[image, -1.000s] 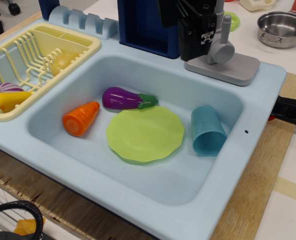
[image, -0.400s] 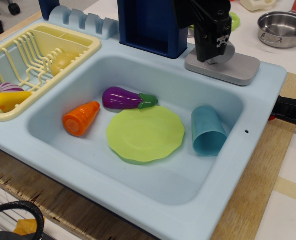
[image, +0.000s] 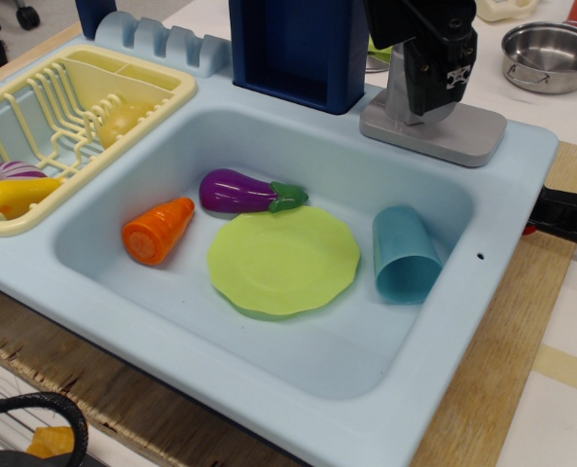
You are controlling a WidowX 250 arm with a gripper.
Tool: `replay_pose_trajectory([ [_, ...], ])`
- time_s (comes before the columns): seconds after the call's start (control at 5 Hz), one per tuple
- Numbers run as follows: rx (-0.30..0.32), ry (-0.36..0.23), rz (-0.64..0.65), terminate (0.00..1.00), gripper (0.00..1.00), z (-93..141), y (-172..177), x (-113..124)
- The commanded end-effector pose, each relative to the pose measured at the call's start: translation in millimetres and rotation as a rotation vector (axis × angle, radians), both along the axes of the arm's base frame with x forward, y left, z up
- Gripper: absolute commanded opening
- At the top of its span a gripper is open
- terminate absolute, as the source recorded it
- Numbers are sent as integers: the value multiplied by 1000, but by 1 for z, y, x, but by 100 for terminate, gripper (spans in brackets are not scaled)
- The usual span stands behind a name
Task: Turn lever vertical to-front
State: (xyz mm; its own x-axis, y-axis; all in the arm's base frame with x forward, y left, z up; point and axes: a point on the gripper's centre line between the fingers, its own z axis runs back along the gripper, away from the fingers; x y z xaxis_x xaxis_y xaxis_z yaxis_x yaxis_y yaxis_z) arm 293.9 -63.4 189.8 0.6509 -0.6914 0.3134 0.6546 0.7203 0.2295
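My black gripper hangs over the grey toy faucet at the back right of the sink. It covers the lever and most of the round hub, so the lever is hidden. A grey upright tube of the faucet shows just left of the gripper. The flat grey base plate shows below it. Whether the jaws are open or shut on anything cannot be seen.
The light blue sink holds a purple eggplant, an orange carrot, a green plate and a blue cup. A yellow dish rack is at the left, a dark blue box behind, and a steel pot at the back right.
The gripper has moved right, from left of the faucet to over the hub. The upright lever, seen one second ago, is now hidden behind it.
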Motion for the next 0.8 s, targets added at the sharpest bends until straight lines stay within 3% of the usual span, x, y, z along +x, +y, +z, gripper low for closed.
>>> replay_pose_trajectory([
  [0.0, 2, -47, -25, 0, 100, 13, -6, 10],
  [0.2, -4, -35, -26, 0, 100, 13, -8, 15],
  [0.4, -11, -21, -21, 0, 0, 12, -11, 19],
  [0.6, -20, -17, -15, 0, 0, 11, -15, 21],
])
